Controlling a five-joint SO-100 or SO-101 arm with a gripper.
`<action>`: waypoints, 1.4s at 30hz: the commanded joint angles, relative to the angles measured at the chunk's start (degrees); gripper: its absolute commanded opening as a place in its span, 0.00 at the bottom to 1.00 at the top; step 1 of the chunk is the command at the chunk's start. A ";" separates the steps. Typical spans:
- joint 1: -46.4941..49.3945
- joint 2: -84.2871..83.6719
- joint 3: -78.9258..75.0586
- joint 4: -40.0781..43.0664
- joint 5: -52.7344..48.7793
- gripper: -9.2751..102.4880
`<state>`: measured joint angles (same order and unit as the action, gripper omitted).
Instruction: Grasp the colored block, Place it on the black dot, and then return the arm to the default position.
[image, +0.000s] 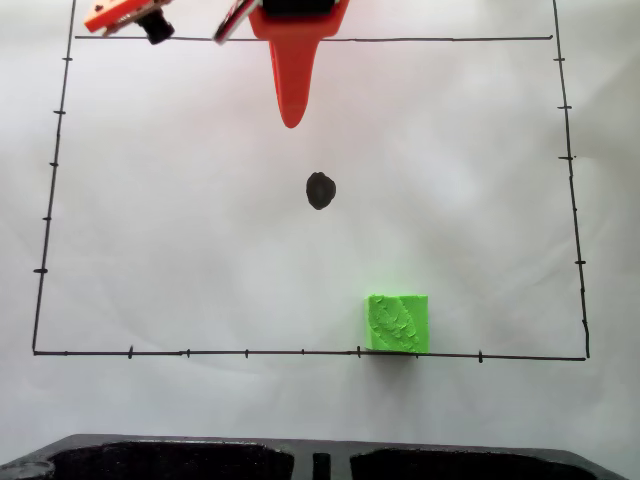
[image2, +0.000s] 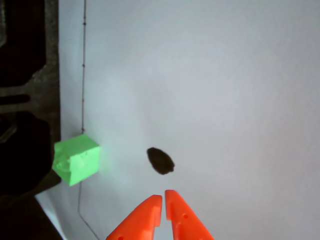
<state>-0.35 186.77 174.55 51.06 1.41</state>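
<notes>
The neon-green block (image: 398, 322) is sitting flat on the white paper (image: 200, 220), right on the near border line (image: 250, 352) of the drawn rectangle, a bit right of center in the fixed view. Its top face looks rough and scratched. Nothing is touching it. In the wrist view the block (image2: 76, 160) shows up at the left, beside the thin border line and close to a dark molded tray or foam edge (image2: 30, 100). Hard to say exactly what that is, it's pretty murky there.

The black dot (image: 320, 190) is near the middle of the paper, well apart from the block, farther away and to the left of it in the fixed view. It's bare.

The end effector (image2: 163, 198) has its two orange fingertips pressed almost together with just a sliver of gap, and it's holding nothing. In the wrist view the tips sit just short of the dot (image2: 160, 161). From the fixed view the pointed orange finger (image: 292, 90) hangs down from the far edge, aimed toward the dot but clear of it, with the gripper body right above it.
</notes>
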 joint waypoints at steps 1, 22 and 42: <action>0.00 0.62 -0.26 -0.09 0.00 0.08; -0.18 0.62 -0.26 -0.09 -0.26 0.08; 1.58 -4.92 -2.64 -3.34 -1.85 0.08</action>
<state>0.35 185.01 174.55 49.13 0.26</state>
